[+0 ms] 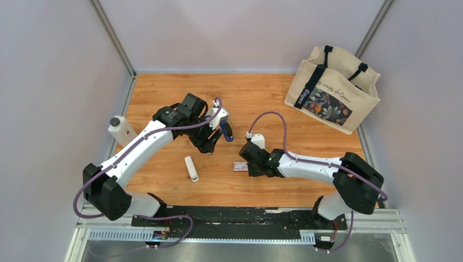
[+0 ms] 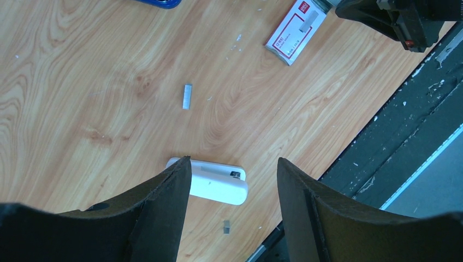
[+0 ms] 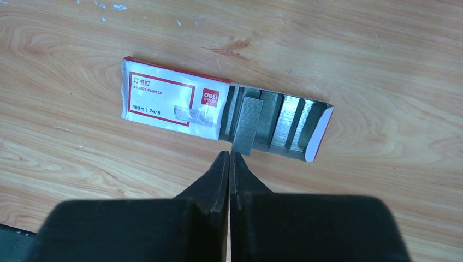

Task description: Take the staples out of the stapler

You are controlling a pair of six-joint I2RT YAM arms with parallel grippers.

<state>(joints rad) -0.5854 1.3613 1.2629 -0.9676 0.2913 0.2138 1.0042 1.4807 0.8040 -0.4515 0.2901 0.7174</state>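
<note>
Two robot arms work over a wooden bench, where a small blue stapler lies just beside the left claw.
The left claw is spread wide and holds nothing. A white stapler lies below its gap, and the blue one sits on its side toward the right arm. The right claw is pressed closed with nothing seen between its tips, which meet the near end of a staple strip resting on the open staple box.

Lit brightly and evenly from above. Cast only soft, faint shadows on the worktop. Rendered wood grain sharply in wrist views; blurred the close-up left gripper slightly.
</note>
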